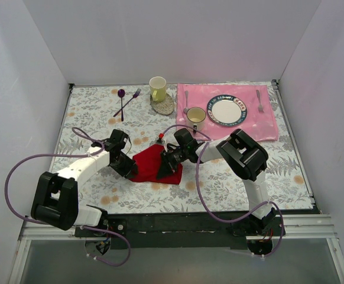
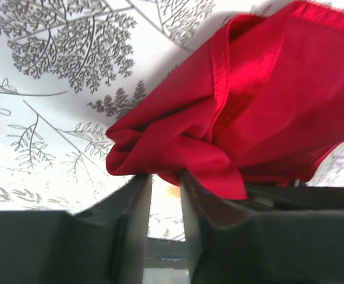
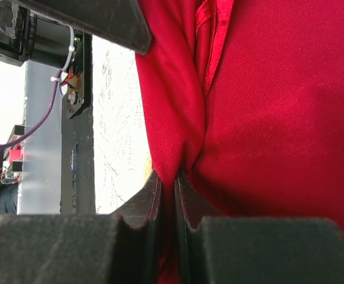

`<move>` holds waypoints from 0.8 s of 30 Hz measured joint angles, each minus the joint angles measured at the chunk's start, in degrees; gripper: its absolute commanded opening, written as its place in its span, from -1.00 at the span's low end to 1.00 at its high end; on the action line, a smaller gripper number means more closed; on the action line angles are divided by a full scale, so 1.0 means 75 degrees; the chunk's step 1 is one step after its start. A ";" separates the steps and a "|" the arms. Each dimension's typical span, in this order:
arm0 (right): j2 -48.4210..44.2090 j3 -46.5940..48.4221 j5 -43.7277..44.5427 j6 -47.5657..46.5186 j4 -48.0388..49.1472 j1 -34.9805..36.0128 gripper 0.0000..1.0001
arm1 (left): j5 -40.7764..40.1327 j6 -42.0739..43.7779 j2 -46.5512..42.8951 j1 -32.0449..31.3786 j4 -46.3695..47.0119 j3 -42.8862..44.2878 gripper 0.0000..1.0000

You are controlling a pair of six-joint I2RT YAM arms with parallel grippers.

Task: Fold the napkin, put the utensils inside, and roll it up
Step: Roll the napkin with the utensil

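Floral tabletop (image 1: 219, 183): napkin (image 1: 151, 164) bunched, fold unfinished; right gripper (image 3: 167, 175) pinching it, left gripper (image 2: 165, 176) narrowly parted at its edge; utensils, rolling not yet done

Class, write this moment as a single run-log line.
napkin: bunched, mid-fold | left hand: at its edge, grip unclear | right hand: shut on napkin

We cannot tell whether the left tool (image 2: 166, 180) grips the napkin (image 2: 266, 100). From above, the right tool (image 1: 165, 165) hides part of its middle.
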 measured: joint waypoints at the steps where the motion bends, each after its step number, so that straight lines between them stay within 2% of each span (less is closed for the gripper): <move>1: -0.0003 0.0023 0.0009 -0.0023 -0.0058 0.0000 -0.97 | -0.0050 0.0061 -0.0003 0.0000 0.0064 0.0000 -0.83; 8: -0.0058 0.0280 0.0233 -0.0350 -0.0705 0.0076 -0.97 | -0.0399 0.0536 0.0175 -0.0003 0.0300 0.0114 -0.95; 13: -0.0085 0.0344 0.0329 -0.0507 -0.0883 0.0117 -0.97 | -0.0350 0.0822 0.1040 0.0000 0.0516 0.0323 -0.94; 16: -0.0082 0.0425 0.0408 -0.0603 -0.1029 0.0146 -0.97 | -0.0370 0.1055 0.1116 0.0000 0.0714 0.0367 -0.89; 17: -0.0070 0.0472 0.0440 -0.0627 -0.1116 0.0157 -0.97 | -0.0379 0.1148 0.1122 0.0000 0.0769 0.0373 -0.84; 18: -0.0044 0.0548 0.0460 -0.0653 -0.1204 0.0169 -0.97 | -0.0420 0.1241 0.1110 0.0000 0.0825 0.0373 -0.63; 21: 0.0073 0.0790 0.0501 -0.0673 -0.1373 0.0216 -0.97 | -0.0583 0.1513 0.0930 -0.0017 0.1125 0.0312 -0.20; 22: 0.0119 0.0857 0.0516 -0.0673 -0.1390 0.0239 -0.97 | -0.0673 0.1620 0.0793 -0.0032 0.1186 0.0268 0.02; 24: 0.0181 0.0968 0.0545 -0.0653 -0.1387 0.0297 -0.97 | -0.0985 0.1781 0.0326 -0.0035 0.1239 0.0184 0.13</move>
